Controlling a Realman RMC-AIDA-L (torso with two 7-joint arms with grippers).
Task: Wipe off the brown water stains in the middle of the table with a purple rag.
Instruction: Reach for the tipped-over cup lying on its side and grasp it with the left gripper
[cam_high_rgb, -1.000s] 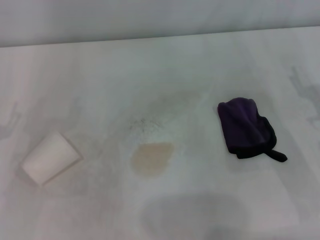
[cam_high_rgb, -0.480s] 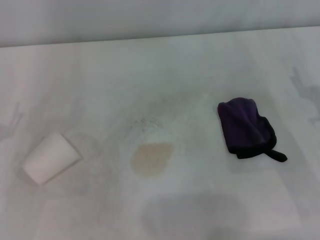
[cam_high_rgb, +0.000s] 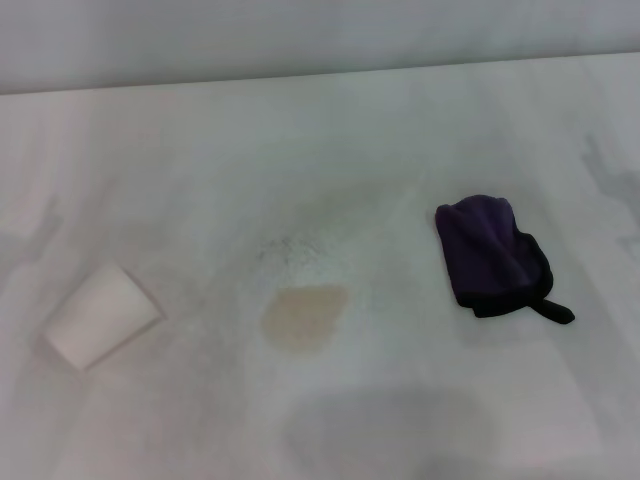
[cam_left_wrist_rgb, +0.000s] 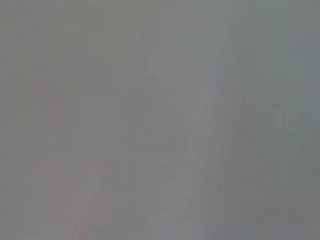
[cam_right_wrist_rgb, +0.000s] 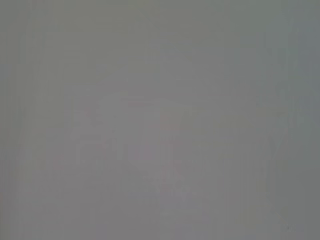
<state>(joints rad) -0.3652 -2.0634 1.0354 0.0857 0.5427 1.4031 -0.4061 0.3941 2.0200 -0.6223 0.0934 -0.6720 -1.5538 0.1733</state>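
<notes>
Here is the white table (cam_high_rgb: 330, 140), filling nearly the whole head view, with a grey wall band across the top of the frame. Just below the centre sits the stain (cam_high_rgb: 303, 317), a flat tan patch, wider at the top and narrowing toward the lower edge. Right above it there is a faint scatter of grey specks (cam_high_rgb: 290, 250) on the tabletop.

Over on the right of the frame, level with the middle, lies the purple rag (cam_high_rgb: 490, 255), bunched into a soft lump with black edging along its lower side. Its short black loop (cam_high_rgb: 553, 310) trails out toward the lower right. Rag and stain are well apart, with bare table between them.

On the left side, a little below the middle, a white paper cup (cam_high_rgb: 100, 317) lies tipped on its side, its wider end pointing to the upper right. It is well clear of the stain.

Neither hand shows in the head view, left or right, so whether they are released or clenched, I cannot tell. Both wrist views give only a plain grey blur with nothing to make out. A soft grey shadow sits along the bottom edge below the stain.
</notes>
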